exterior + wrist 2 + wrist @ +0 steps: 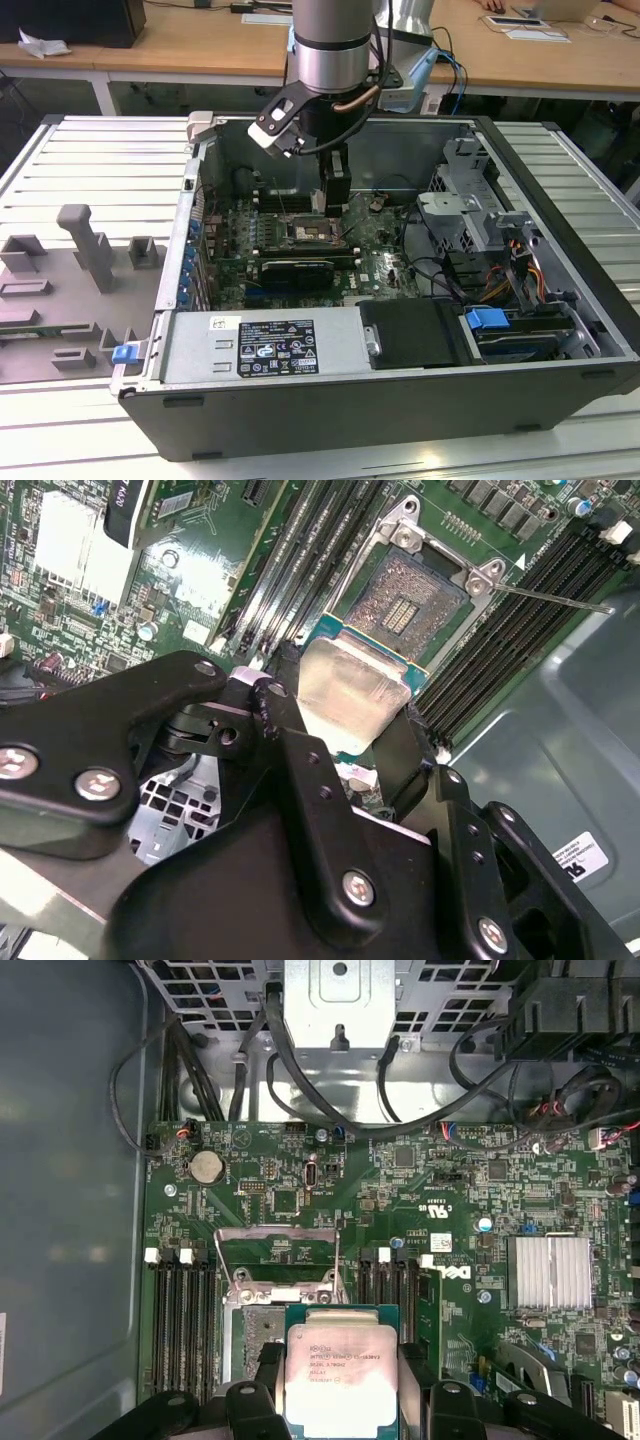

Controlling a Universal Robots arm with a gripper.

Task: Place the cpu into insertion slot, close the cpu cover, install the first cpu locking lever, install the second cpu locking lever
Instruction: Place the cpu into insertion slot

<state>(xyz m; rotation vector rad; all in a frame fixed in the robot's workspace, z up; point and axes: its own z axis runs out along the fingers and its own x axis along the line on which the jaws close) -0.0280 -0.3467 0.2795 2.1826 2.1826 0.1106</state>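
Centre frame in the exterior view, the black gripper (335, 198) pinches the flat silvery square cpu (340, 1360) by its edges above the bare socket (405, 600), whose thin silvery frame cpu cover (275, 1230) stands swung open to admit it.

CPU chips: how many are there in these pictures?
1. The cpu is gripped in the gripper, just above the open, empty socket. Parts of the case are hidden, so I cannot rule out another.

1. Exterior view: raised outside, angled down into the open computer case (350, 415), mid-range.
2. Both wrist views: close above the motherboard (400, 1190), from differing angles, sharing socket (405, 600) and cpu (342, 1370).
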